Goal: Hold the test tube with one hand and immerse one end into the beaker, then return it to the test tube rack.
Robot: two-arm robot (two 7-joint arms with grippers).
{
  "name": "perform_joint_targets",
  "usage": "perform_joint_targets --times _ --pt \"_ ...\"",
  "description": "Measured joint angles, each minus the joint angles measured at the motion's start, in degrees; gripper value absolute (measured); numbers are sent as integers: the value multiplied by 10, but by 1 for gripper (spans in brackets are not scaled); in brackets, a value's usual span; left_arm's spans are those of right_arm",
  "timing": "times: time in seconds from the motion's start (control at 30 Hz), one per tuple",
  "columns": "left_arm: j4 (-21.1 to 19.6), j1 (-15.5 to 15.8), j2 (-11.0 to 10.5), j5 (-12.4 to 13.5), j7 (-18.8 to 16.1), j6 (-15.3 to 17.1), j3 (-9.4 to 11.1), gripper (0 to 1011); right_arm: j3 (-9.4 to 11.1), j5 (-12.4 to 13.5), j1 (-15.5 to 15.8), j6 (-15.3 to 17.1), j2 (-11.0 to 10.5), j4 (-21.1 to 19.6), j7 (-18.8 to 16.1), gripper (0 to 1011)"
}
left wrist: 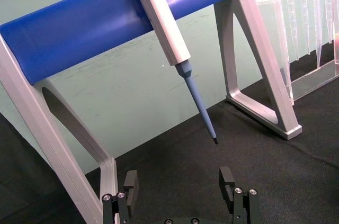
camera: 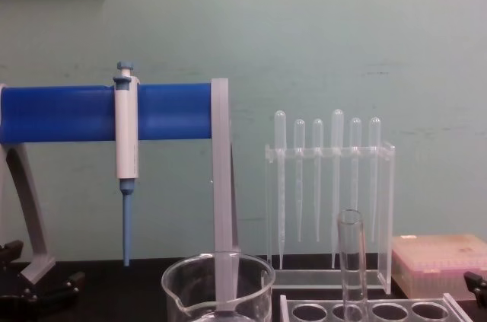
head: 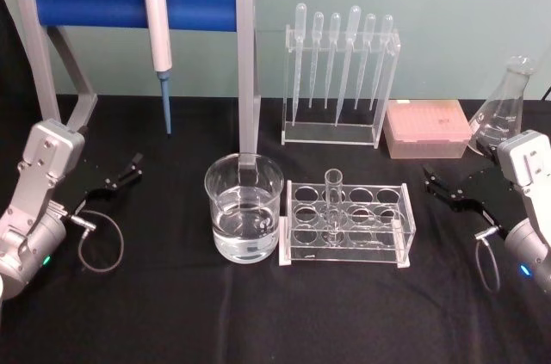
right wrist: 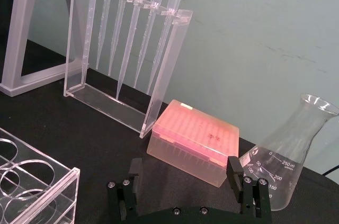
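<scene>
Now bring right gripper [head: 435,186] (open wide, empty; left gripper [head: 120,176] likewise, parked) onto tube [head: 333,196] below rim, then lift straight from rack [head: 406,228].

One test tube [head: 332,196], one beaker [head: 244,209] and one test tube rack [head: 405,228] are counted between the left gripper [head: 131,170] and the right gripper [head: 437,185], two grippers in all. Six plastic pipettes [head: 336,54] and one micropipette [head: 157,24] are seen beyond them. One pink tip box [head: 427,129] and one conical flask [head: 504,110] are found near the right gripper.
</scene>
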State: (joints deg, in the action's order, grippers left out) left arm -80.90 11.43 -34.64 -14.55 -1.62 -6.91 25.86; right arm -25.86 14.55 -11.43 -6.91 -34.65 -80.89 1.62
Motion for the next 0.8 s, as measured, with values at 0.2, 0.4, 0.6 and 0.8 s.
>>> perform_joint_targets --times 0.2,0.4,0.6,0.8 --pt "0 0 0 0 0 0 0 1000 0 0 0 0 0 0 0 1003" --pt "0 0 0 0 0 0 0 1000 0 0 0 0 0 0 0 1003" --pt "0 0 0 0 0 0 0 1000 0 0 0 0 0 0 0 1003" --pt "0 0 0 0 0 0 0 1000 0 0 0 0 0 0 0 1002"
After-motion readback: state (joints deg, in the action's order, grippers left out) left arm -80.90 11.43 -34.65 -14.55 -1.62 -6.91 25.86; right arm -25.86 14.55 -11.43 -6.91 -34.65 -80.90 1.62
